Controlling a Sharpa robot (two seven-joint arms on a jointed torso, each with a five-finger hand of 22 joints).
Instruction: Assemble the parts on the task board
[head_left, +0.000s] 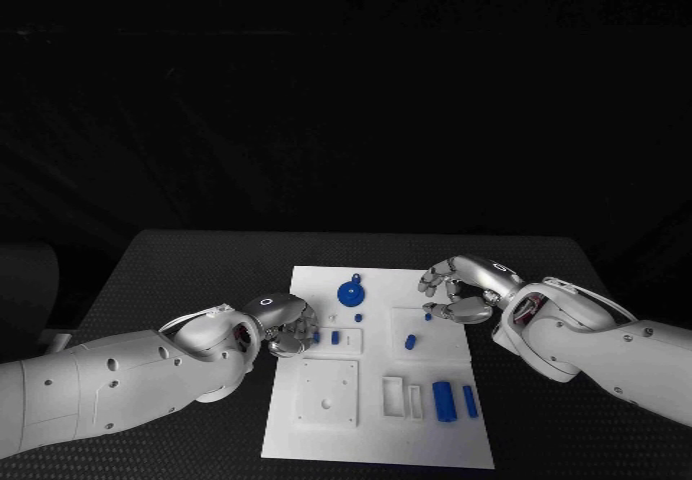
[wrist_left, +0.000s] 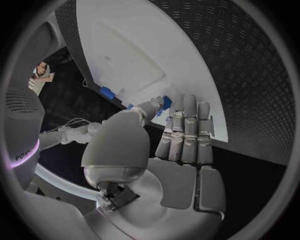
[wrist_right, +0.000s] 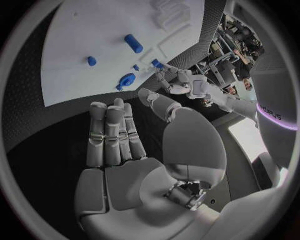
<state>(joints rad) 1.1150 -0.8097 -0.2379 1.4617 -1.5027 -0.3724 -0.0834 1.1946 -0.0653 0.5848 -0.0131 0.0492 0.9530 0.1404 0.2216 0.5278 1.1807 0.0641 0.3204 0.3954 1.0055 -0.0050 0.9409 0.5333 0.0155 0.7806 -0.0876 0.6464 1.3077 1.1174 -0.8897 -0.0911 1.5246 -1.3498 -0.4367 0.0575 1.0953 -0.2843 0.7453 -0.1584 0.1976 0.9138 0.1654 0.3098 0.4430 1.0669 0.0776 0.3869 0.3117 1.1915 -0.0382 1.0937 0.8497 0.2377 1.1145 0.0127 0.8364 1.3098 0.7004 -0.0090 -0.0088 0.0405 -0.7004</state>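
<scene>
The fingers of my left hand lie curled and side by side, their tips at the left edge of the task board, with my thumb reaching toward a small blue part at that edge; whether thumb and finger actually pinch it I cannot tell. My right hand hovers over the board's upper right portion with its fingers partly bent, close together and holding nothing, the thumb set apart from them. Just below that hand's fingertips in the head view sit two small blue parts, one a tiny piece and one a short peg in a raised white frame. Toward the board's upper middle lies a round blue part with a thin stem. Near my left hand two more small blue pieces stand beside each other. Lower on the board a square white plate lies on the left side, and to its right two blue cylinders lie beside white slotted holders. The board rests in the middle of the dark counter.
</scene>
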